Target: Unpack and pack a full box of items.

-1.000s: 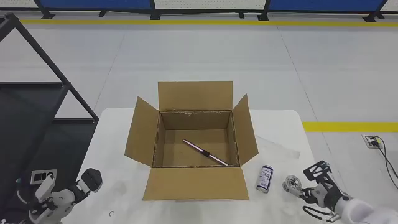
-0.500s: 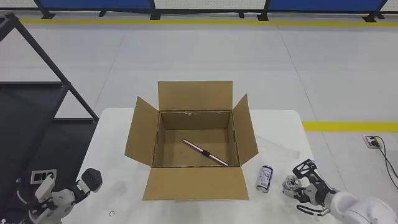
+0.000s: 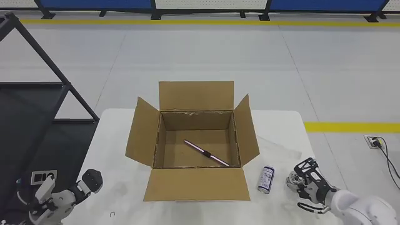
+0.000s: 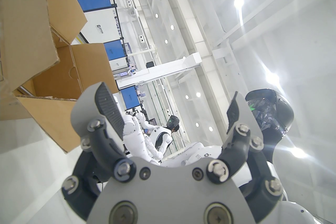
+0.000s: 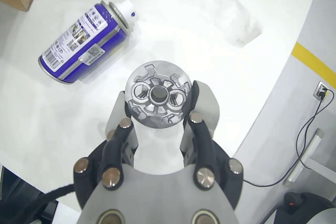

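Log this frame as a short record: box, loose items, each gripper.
Box: cardboard box, flaps open, on the table; thin rod inside
Loose items: spray can on its side; clear plastic bag
Right gripper: closing on round metal part near the spray can
Left gripper: open, empty

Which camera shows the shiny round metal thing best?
The right wrist view: the metal part sits close up in the right gripper, face showing. The top view makes it a tiny silver speck; the left wrist view faces the ceiling and the hall.
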